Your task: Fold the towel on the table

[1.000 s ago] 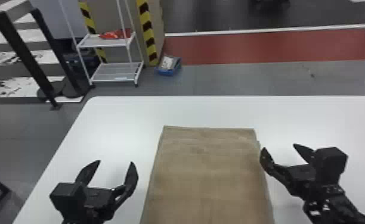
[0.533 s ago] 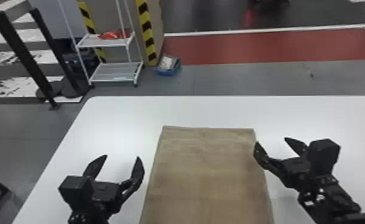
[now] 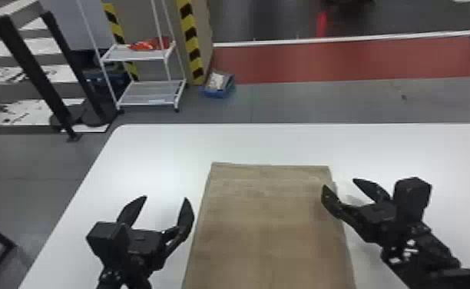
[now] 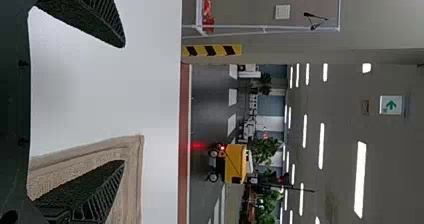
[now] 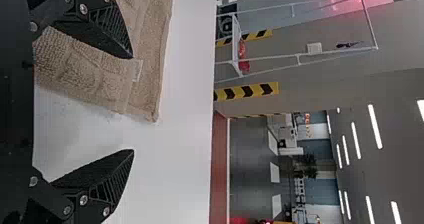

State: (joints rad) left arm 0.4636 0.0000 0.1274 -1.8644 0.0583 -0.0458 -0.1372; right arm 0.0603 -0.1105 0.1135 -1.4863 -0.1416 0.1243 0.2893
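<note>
Two black fingers [image 3: 132, 211] stand spread on the left hand [image 3: 165, 197], so it's released, nothing caught in it, and just to its right lies the tan, rectangular terry towel [image 3: 261, 219]. Over on the other side, the right hand [image 3: 339, 183] is released too, its fingers parted and empty, and its inner finger is over the towel's right side, near the far corner, while the outer one is above the white, round-cornered desk [image 3: 161, 153]. So the towel is flat between the two hands, running from a little beyond them back toward the robot. And here they come! Both have been closing in over the last second: the left hand has slid rightward and farther out, the right hand has drifted leftward, and the towel has stayed put. From the left wrist, one finger shows in front of the towel's corner, the other against bare desk. From the right wrist, layers of cloth show by the upper finger, a narrower flap on a wider one, with a small pale tag [image 5: 137, 70] just off that fingertip. Well beyond the left hand, on the floor past the desk, are a white metal shelf rack [image 3: 138, 58] and a blue plastic bin [image 3: 219, 92].
</note>
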